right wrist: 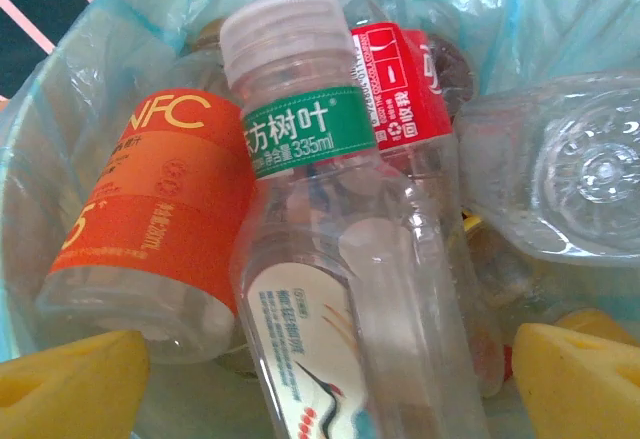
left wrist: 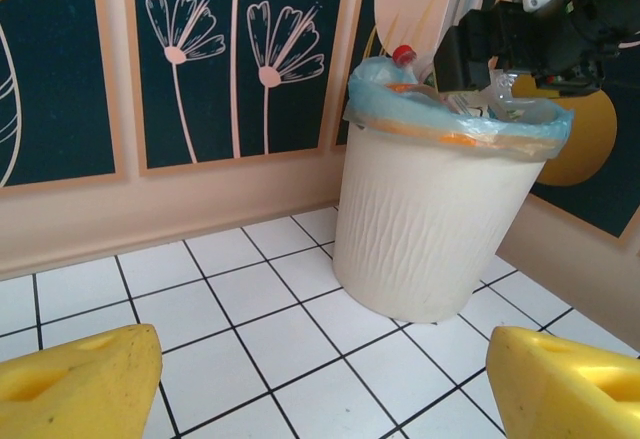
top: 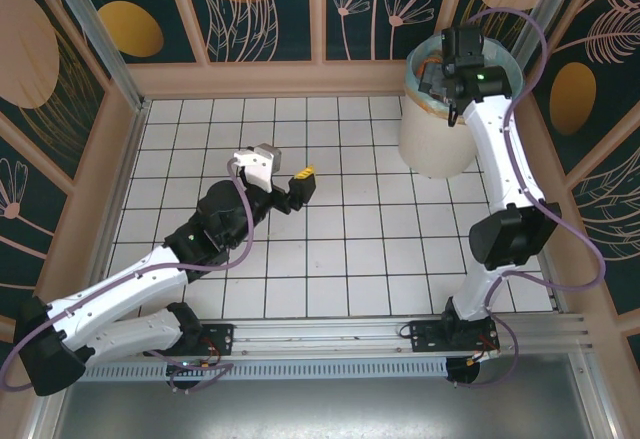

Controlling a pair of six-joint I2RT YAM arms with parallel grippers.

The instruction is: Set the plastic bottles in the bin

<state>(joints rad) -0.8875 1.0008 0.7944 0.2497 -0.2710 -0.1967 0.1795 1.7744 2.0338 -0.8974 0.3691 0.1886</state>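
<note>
R gripper hangs over the bin, jaws wide. Its pads sit either side of the green-label bottle but aren't touching it as far as I can tell, so it holds nothing. That bottle lies on top of the pile in the bin, w/ an orange bottle at its left, a red-label bottle behind and a clear bottle to the right, all inside the teal liner. L gripper sits high over the tiles mid-table, well apart from the bin and aimed at it, jaws wide open, nothing between them. Left wrist cam has a red cap poking above the rim. Step, my read: drop-off at the bin, and the bottle looks free of the grip. Every bottle I can see is in the bin, so the task is prob near done. Next: lift R gripper straight up clear of the rim w/o snagging the liner and pull it back. Then I check the top cam for leftovers before sending either gripper out.
</note>
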